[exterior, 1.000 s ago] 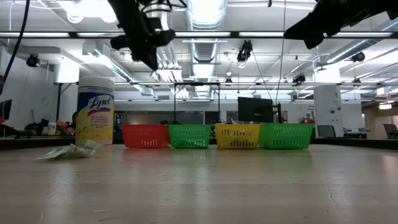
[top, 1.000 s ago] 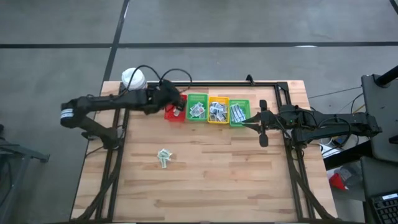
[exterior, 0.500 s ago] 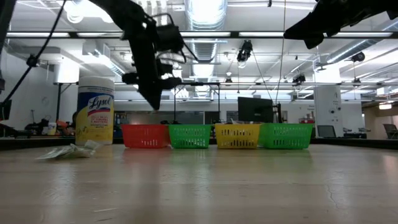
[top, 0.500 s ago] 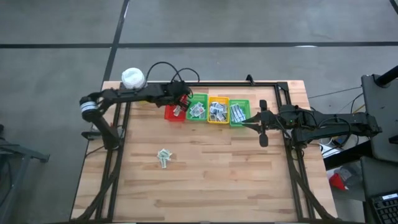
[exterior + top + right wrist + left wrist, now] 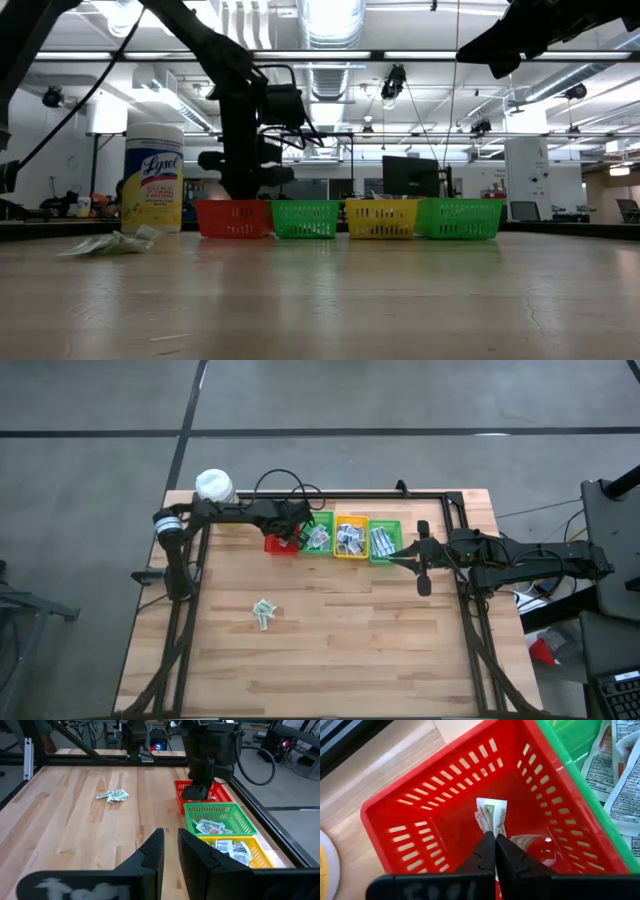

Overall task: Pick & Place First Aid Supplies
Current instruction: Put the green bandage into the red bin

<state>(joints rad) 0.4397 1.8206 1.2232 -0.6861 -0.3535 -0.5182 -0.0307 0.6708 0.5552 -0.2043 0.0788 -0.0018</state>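
Over the red plastic basket point(image 5: 470, 815) | left gripper point(image 5: 494, 842) jaws pinch a small white green-printed paper packet point(image 5: 491, 816) above its floor | filled baskets alongside | loose packets point(image 5: 264, 613) remain on wooden surface point(image 5: 380, 650) | right gripper point(image 5: 170, 842) waits, jaws slightly apart, empty.

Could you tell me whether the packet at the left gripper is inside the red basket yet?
Yes: the shut left gripper holds the packet down within the red basket's walls.

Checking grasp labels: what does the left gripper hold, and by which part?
The left gripper, shut over the red basket, pinches a small packet by its near edge.
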